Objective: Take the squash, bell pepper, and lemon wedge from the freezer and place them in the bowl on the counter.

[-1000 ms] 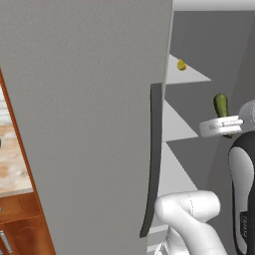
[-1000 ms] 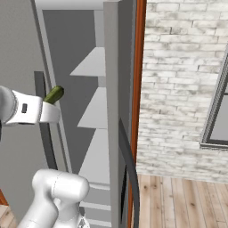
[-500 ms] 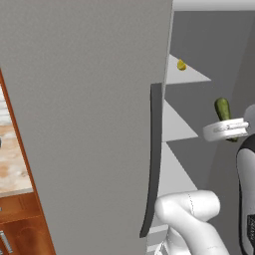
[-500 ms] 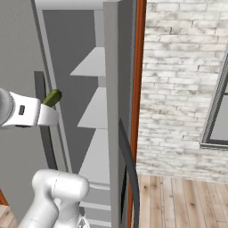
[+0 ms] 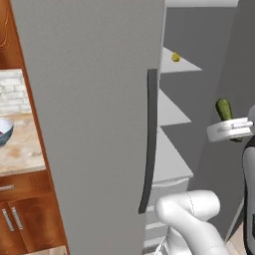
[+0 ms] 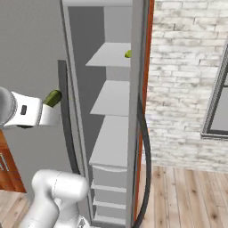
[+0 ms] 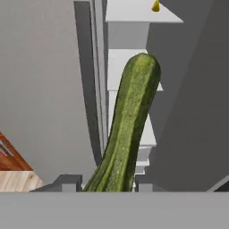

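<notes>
- The gripper (image 7: 108,184) is closed part way, and its two finger tips press on the lower part of the squash (image 7: 127,125).
- In the hand view the squash sticks up from between the finger tips, long and dark green, leaning a little to the right.
- In the left base view the top of the squash (image 5: 224,108) pokes up above the white hand, out in the air in front of the open freezer (image 5: 89,99).
- In the right base view the squash (image 6: 53,98) peeks out past the end of the white hand, just beside the dark door handle (image 6: 66,120).
- The freezer door stands open, and the pale grey shelves (image 6: 112,98) inside can be seen one above the other.
- The lemon wedge (image 5: 175,57) sits on the top shelf, a tiny yellow bit near the front edge.
- It shows at the top of the hand view too (image 7: 155,6), and as a small spot by the door frame in the right base view (image 6: 128,54).
- The bowl (image 5: 4,132) sits on the counter (image 5: 22,149), far to the left of the freezer door.
- Something small and red shows inside the bowl, but it is too small to tell what it is.
- The white arm comes up from the bottom, bends at a fat round joint and holds the hand at about the height of the middle shelf, well apart from the shelves.
</notes>
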